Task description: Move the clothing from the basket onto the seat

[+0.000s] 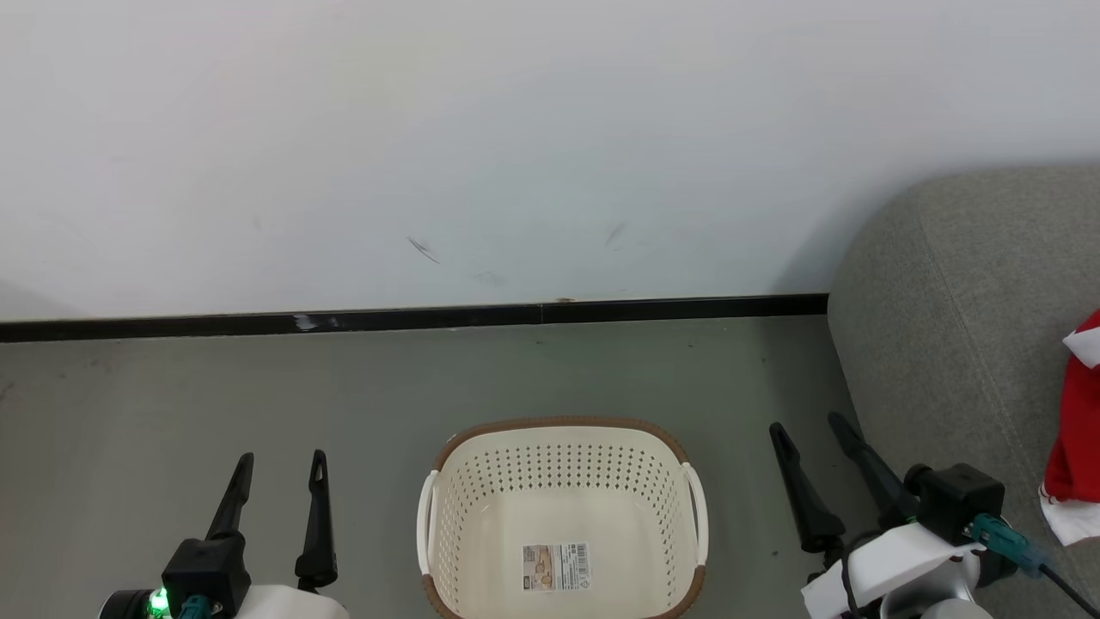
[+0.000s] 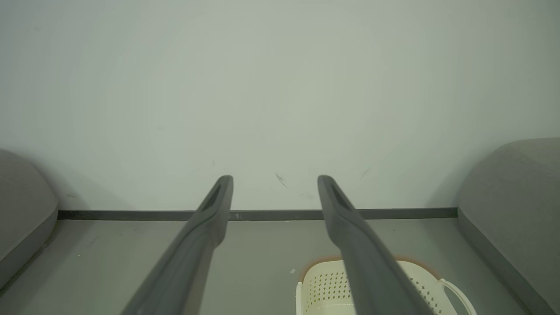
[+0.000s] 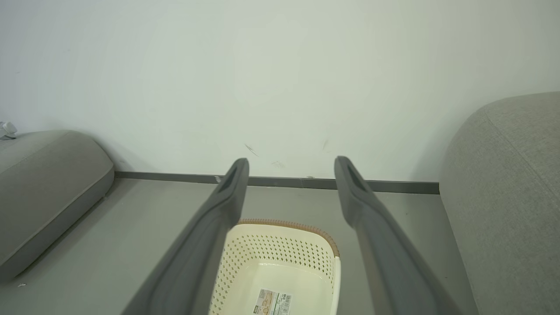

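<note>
The cream basket point(image 1: 563, 481) with a brown rim stands on the floor at the bottom centre of the head view, holding nothing but a barcode sticker point(image 1: 557, 566). Red and white clothing point(image 1: 1076, 438) lies on the grey seat point(image 1: 945, 344) at the right edge. My left gripper point(image 1: 282, 464) is open to the left of the basket, above the floor. My right gripper point(image 1: 812, 425) is open between the basket and the seat. The basket point(image 2: 323, 286) shows low in the left wrist view and again, as the basket point(image 3: 280, 262), between the fingers in the right wrist view.
A white wall with a dark baseboard point(image 1: 412, 318) runs behind the basket. Grey floor point(image 1: 258, 387) spreads around it. Another grey cushion point(image 3: 43, 183) lies at the left in the right wrist view, and the seat point(image 3: 507, 197) rises at the right.
</note>
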Available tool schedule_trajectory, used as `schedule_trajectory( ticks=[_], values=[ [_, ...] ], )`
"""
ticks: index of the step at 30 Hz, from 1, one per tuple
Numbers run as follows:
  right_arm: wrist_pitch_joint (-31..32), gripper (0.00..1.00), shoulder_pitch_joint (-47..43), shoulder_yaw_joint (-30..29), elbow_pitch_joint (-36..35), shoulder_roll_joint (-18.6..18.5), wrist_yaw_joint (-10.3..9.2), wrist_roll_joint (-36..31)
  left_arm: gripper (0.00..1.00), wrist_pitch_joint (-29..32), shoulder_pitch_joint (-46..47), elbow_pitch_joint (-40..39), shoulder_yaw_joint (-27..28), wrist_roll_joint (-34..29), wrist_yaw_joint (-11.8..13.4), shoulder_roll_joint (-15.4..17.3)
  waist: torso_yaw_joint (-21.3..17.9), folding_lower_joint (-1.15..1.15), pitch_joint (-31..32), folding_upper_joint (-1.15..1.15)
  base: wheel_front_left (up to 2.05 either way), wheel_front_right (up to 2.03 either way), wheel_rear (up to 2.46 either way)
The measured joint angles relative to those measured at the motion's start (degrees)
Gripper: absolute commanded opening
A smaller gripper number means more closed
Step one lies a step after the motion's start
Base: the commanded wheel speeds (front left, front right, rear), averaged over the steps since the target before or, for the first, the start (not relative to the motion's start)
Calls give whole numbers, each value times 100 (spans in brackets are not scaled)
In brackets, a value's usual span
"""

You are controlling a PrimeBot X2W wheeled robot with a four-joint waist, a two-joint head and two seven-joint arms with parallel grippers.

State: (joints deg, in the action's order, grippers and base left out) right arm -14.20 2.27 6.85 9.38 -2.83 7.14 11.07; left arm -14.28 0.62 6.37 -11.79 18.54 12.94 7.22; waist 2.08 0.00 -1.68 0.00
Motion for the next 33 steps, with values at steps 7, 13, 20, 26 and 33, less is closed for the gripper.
schedule_trajectory(
  ticks=[7,13,20,26,33],
  values=[
    [0,100,-7,-13,-94,5,0,-9,100,0,9,12,-1,-1,-1,10,-4,0,-42,0,0,0,0],
    [0,100,-103,-14,-147,19,0,-18,100,0,31,29,-2,-2,-5,20,9,0,-85,0,0,0,0],
    [1,100,-113,-15,-194,24,0,-37,100,0,87,54,-8,-3,-5,20,27,0,-116,0,0,0,0],
    [0,100,-116,-7,-212,24,0,-30,100,0,126,114,-10,-3,-5,18,50,0,-113,0,0,0,0],
    [1,100,-119,7,-238,25,0,7,100,0,129,156,-10,-3,-8,15,66,0,-73,0,0,0,0]
  ],
)
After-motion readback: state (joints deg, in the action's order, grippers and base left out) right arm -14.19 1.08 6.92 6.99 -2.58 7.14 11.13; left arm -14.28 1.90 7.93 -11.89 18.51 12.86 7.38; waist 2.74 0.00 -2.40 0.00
